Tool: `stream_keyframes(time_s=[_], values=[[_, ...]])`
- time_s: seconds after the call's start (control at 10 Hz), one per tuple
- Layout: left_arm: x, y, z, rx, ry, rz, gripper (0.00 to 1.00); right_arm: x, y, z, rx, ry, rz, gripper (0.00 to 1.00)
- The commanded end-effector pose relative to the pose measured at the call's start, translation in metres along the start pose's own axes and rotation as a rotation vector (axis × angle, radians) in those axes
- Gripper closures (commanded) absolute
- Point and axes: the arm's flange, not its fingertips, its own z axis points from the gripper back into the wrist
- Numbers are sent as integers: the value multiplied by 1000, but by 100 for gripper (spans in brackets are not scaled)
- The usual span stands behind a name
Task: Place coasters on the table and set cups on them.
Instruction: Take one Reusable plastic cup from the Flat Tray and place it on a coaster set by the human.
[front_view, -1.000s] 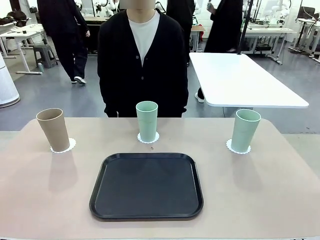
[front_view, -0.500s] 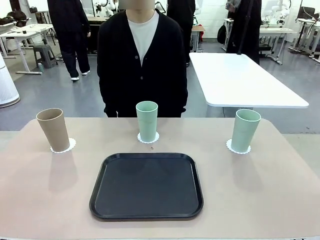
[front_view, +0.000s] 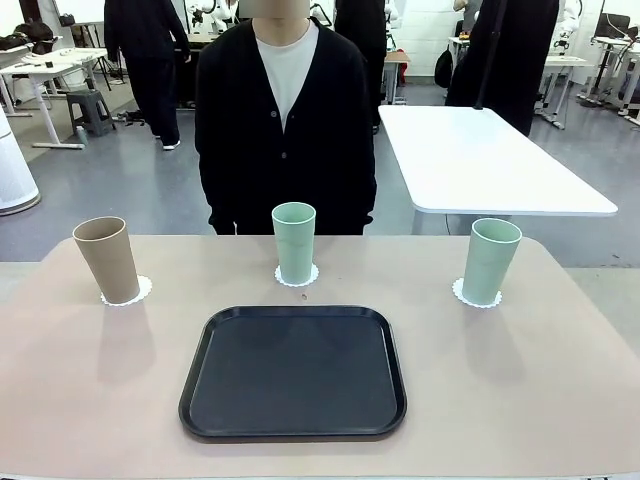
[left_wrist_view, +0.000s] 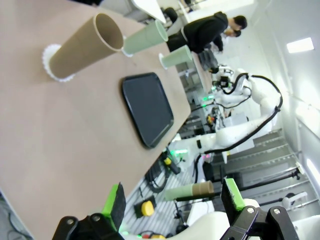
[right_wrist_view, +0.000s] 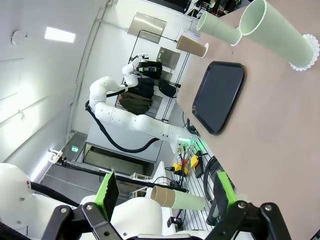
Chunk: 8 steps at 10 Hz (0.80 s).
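Three cups stand upright in a row on the far half of the beige table (front_view: 90, 400), each on a white scalloped coaster. The light brown cup (front_view: 105, 258) stands on the left coaster (front_view: 133, 294), a mint cup (front_view: 294, 242) on the middle coaster (front_view: 297, 277), and another mint cup (front_view: 490, 260) on the right coaster (front_view: 470, 296). My left gripper (left_wrist_view: 175, 200) hangs open off the table's left end, facing the brown cup (left_wrist_view: 85, 46). My right gripper (right_wrist_view: 165, 192) is open too, off the right end, looking at the near mint cup (right_wrist_view: 277, 34). Nothing sits between either pair of fingers.
A black tray (front_view: 293, 370) lies bare at the near middle of the table. A person in a black cardigan stands at the far edge behind the middle cup. A white table (front_view: 480, 160) stands at the back right.
Cups, coasters and tray stand as before. Only people far behind the table have walked.
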Motion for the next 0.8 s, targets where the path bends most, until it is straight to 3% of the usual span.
stream_keyframes(time_s=[0.0, 0.7], values=[[0, -2, -1, 10, -6, 10, 0, 0, 2, 1, -5, -1, -14, 0], [0, -2, -1, 10, -6, 10, 0, 0, 2, 1, -5, -1, -14, 0]])
